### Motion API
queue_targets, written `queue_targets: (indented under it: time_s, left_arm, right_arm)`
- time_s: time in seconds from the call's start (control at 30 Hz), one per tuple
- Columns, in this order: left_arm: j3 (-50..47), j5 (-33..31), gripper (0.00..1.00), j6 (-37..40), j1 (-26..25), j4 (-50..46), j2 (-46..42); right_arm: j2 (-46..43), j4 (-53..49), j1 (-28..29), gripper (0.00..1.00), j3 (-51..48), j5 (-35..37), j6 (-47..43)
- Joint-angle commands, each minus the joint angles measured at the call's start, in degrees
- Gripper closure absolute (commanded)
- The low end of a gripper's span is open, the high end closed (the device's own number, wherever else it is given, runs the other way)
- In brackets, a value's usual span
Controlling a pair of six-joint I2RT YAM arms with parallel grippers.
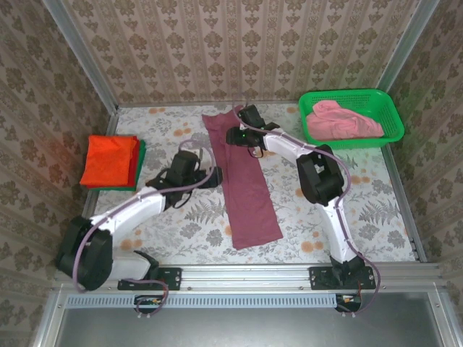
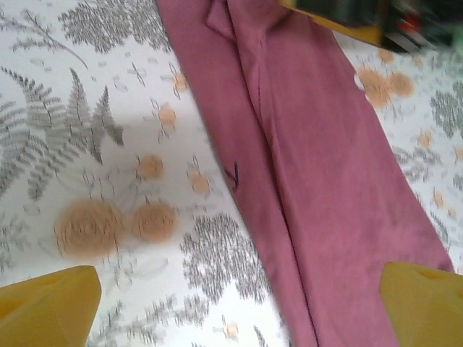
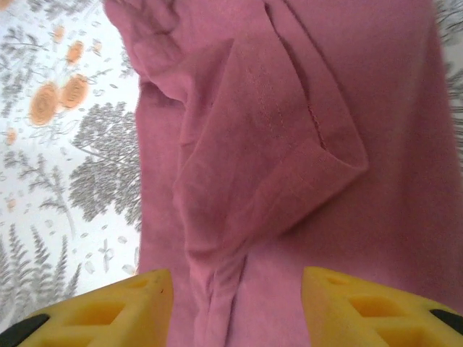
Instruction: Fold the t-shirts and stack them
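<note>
I have the maroon t-shirt (image 1: 246, 195) lying flat on the table (image 1: 181, 231), folded into a long strip. My right fingers (image 1: 241, 135) stand apart over its far end, with a sleeve fold (image 3: 289, 144) just ahead of them (cloth runs between the tips, not pinched as far as I can see). My left fingers (image 1: 210, 176) are spread wide, the strip's left edge between them. Well left of them an orange t-shirt (image 1: 108, 160) sits on a red and a green t-shirt (image 1: 141, 155). Off to the right of the right fingers, a pink t-shirt (image 1: 340, 121) lies in the green basket (image 1: 346, 95).
</note>
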Motion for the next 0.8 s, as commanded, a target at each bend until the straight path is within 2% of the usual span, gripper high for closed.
queue_targets:
  time_s: [0.0,0.13,0.4,0.63,0.77]
  left_arm:
    - [-4.2,-8.8,0.0,-3.0,-2.8,4.0,-4.2]
    - [-8.6,-12.3,0.0,-2.4,-5.3,8.0,-6.6]
    - [-8.4,-14.8,0.0,1.5,-5.1,8.7,-5.5]
    - [-6.8,-11.2,0.0,0.9,-3.5,9.5,-1.8]
    - [-7.3,-9.7,0.0,1.2,-2.1,13.0,-0.3]
  right_arm:
    - [6.0,-7.3,-1.0,0.49,6.7,-1.5,2.8]
    - [9.4,-10.8,-3.0,0.49,10.5,0.9,4.1]
    - [9.1,-14.2,-7.6,0.47,10.0,1.6,1.3]
    - [4.4,-14.2,-8.2,0.46,9.3,2.0,-2.2]
    - [-3.3,-8.7,-8.2,0.45,1.3,-0.3,-6.7]
